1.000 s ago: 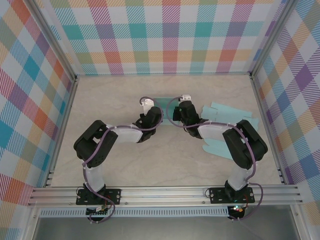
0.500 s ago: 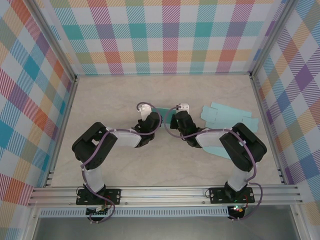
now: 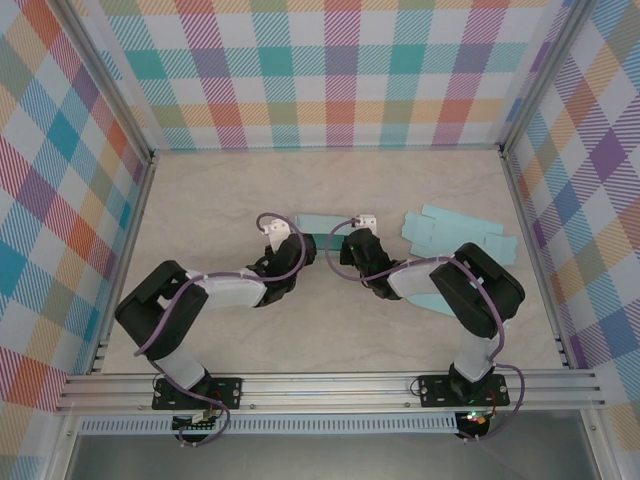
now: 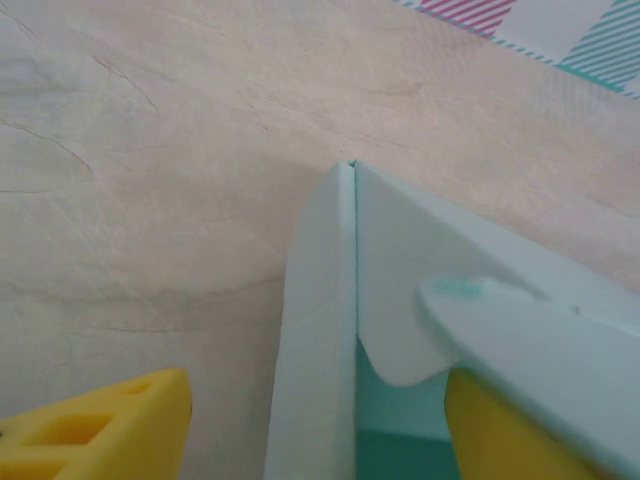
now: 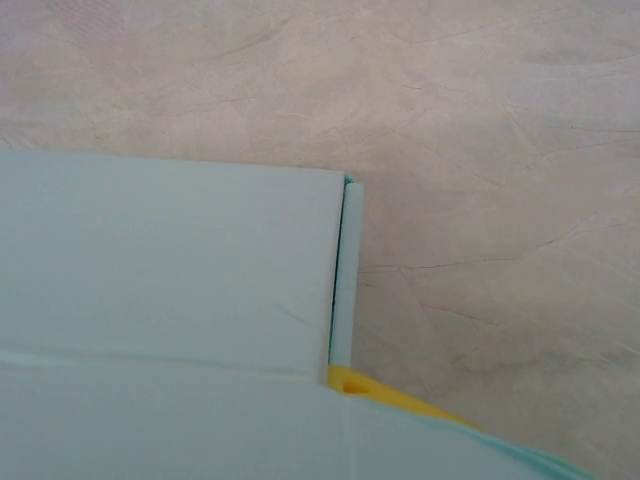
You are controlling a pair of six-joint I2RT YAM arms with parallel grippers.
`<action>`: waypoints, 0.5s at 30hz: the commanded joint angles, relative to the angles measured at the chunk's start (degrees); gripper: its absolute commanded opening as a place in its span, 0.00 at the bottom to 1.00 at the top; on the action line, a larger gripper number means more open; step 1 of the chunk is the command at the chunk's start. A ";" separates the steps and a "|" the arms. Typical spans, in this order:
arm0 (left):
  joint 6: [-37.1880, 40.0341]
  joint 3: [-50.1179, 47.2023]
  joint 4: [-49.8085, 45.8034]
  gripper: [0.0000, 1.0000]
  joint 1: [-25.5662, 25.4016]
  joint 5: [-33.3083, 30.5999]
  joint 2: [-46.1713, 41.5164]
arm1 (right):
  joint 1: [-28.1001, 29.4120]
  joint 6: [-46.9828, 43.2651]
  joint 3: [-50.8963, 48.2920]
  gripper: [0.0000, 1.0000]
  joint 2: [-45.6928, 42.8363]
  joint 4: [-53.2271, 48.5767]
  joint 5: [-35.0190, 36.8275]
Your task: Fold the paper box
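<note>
Fingers (image 4: 100, 435) of the left gripper (image 3: 292, 243) are spread wide around a corner of the paper box (image 3: 322, 224), one standing clear of its wall. The right gripper (image 3: 352, 238) is pinched shut on a panel. The box is set in the middle of the table (image 3: 220, 190), between both grippers. Flat teal cutouts (image 3: 452, 232) are laid to its right, partly covered by the right arm (image 3: 470, 295).

One paper box (image 3: 322, 222), two flat blanks (image 3: 455, 232)

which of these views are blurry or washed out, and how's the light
Top external: sharp and evenly lit, no glare on the table. Left wrist: the paper box flap and yellow fingers close to the lens look soft. Right wrist: table grain is crisp, the box panel pale and nearly featureless.
</note>
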 commanded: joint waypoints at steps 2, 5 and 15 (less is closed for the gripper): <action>-2.92 -2.67 -4.53 0.83 -1.28 2.31 -4.78 | 0.47 0.74 0.77 0.08 1.27 -2.85 -0.39; -4.27 -4.64 -6.64 0.92 -1.79 2.84 -7.92 | 0.52 0.58 1.07 0.09 0.77 -3.84 -0.77; -10.91 -9.93 -28.57 1.00 -2.20 0.68 -26.28 | 0.73 0.34 1.59 0.15 -0.67 -6.69 -2.88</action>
